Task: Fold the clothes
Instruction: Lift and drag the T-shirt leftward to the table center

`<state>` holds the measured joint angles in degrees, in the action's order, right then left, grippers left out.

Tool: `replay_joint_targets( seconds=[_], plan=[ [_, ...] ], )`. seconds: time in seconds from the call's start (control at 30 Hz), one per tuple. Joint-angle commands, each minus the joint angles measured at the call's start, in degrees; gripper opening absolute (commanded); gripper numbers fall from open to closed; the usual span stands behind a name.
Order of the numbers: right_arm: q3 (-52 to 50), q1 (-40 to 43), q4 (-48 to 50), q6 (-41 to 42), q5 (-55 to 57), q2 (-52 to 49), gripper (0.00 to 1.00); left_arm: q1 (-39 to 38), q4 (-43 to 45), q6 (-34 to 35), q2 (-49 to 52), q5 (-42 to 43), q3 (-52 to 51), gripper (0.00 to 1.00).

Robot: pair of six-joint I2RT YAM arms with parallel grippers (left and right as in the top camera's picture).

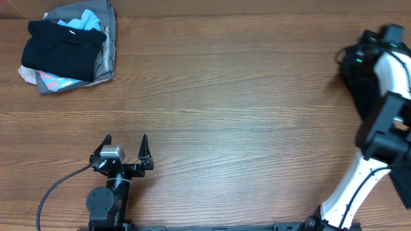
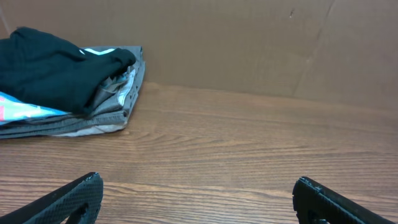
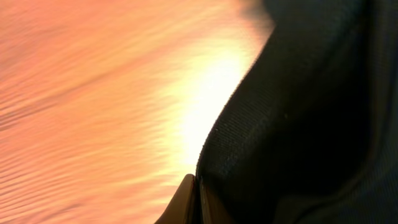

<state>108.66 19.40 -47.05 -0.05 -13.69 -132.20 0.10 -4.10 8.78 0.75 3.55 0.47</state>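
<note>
Black soft-fabric T-shirt (image 3: pixel 298 124) is being pinched in the tightly closed right jaws at the right edge of the brown wooden worktop (image 1: pixel 225 96), probably for spreading out; left jaws are being held wide open, empty.

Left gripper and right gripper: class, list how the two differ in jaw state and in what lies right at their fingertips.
The left gripper stands wide open; the right gripper is pressed shut. The left gripper has only the table between its jaws, with the heap of garments far off; the right gripper has black fabric at its tips. Both are two-fingered.
</note>
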Motion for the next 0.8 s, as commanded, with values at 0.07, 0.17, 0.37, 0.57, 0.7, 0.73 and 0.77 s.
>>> replay_joint_targets(
  seconds=[0.07, 0.17, 0.37, 0.57, 0.7, 0.73, 0.77],
  plan=[
    [2.1, -12.2, 1.1, 2.1, -4.5, 4.9, 0.04, 0.4, -0.1, -1.1, -0.5, -0.6, -0.2, 1.0],
    [2.1, -18.4, 1.5, 3.6, -4.5, 5.2, 0.04, 0.4, -0.1, -1.1, -0.5, -0.6, -0.2, 1.0],
    [2.0, -32.0, 0.9, 4.0, -4.4, 4.5, 0.04, 0.4, -0.1, -1.1, -0.5, -0.6, -0.2, 1.0],
    [1.9, -46.3, 2.1, 6.4, -4.4, 4.0, 0.04, 0.4, -0.1, -1.1, -0.5, -0.6, -0.2, 1.0],
    [1.9, -55.1, 2.9, 9.1, -4.4, 4.0, 0.04, 0.4, -0.1, -1.1, -0.5, -0.6, -0.2, 1.0],
    [1.9, -57.1, 3.0, 9.1, -4.2, 4.0, 0.04, 0.4, -0.1, -1.1, -0.5, -0.6, -0.2, 1.0],
    [1.9, -58.7, 3.2, 9.7, -3.3, 4.0, 0.04, 0.4, -0.1, -1.1, -0.5, -0.6, -0.2, 1.0]
  ],
)
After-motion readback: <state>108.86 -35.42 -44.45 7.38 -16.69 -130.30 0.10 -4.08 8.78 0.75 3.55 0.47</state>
